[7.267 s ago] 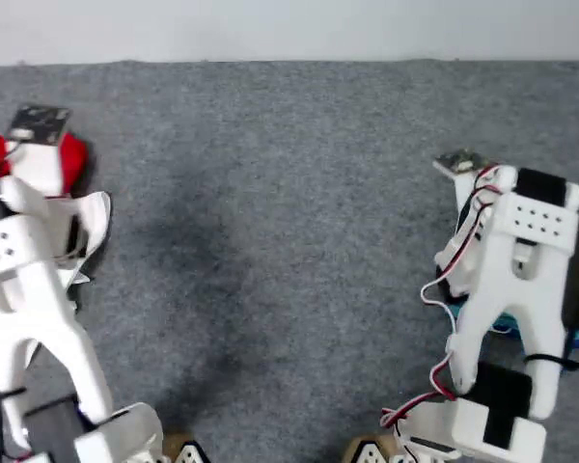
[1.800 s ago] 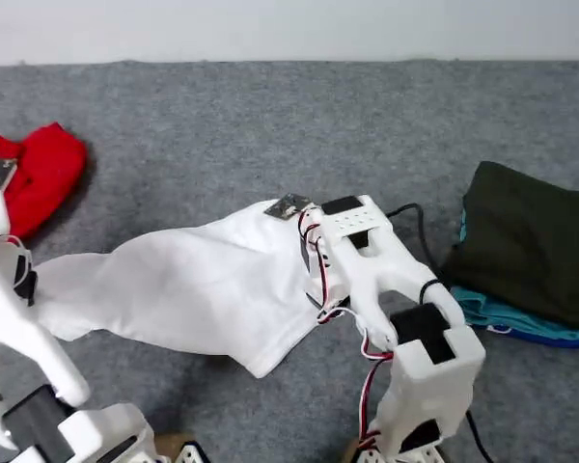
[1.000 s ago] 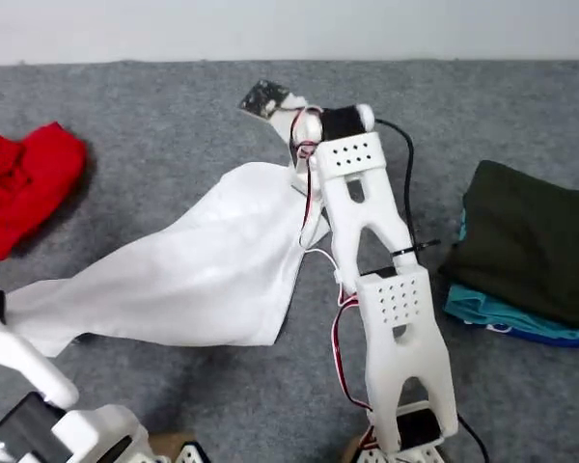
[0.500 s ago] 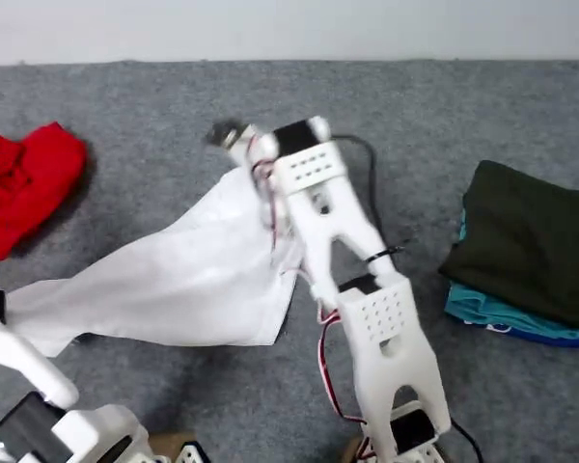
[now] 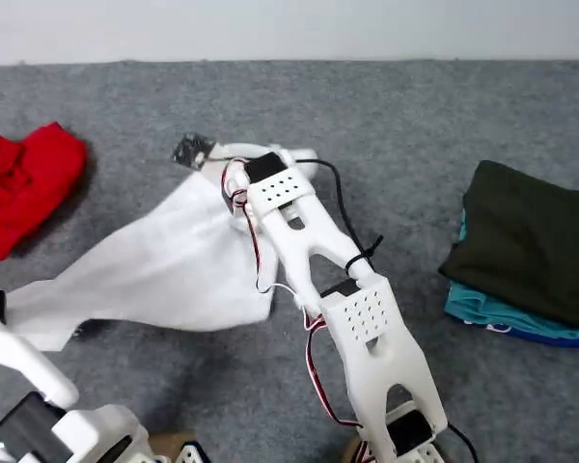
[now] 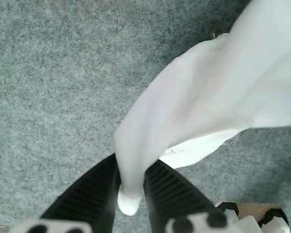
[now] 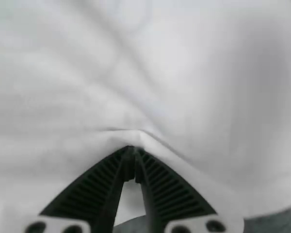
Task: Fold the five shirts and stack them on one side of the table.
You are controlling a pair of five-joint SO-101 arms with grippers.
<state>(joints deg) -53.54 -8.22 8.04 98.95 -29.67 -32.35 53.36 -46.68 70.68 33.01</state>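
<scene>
**White shirt (image 5: 164,270) gripped at one end**

Your left gripper (image 6: 131,188) is closed tight on a bunched fold at one end of the cloth. Your right gripper (image 7: 134,167) is shut empty against the fabric at the other end. The shirt's long axis runs straight from one pair of jaws to the other. The folded stack (image 5: 521,241) lies beyond your right jaws, on the side away from your left jaws.

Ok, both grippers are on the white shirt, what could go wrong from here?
The left gripper pinches only a thin bunched end of the white shirt; more tension could pull it free. The right gripper holds nothing, and the shirt lies stretched and wrinkled, so a fold may come out crooked.
</scene>
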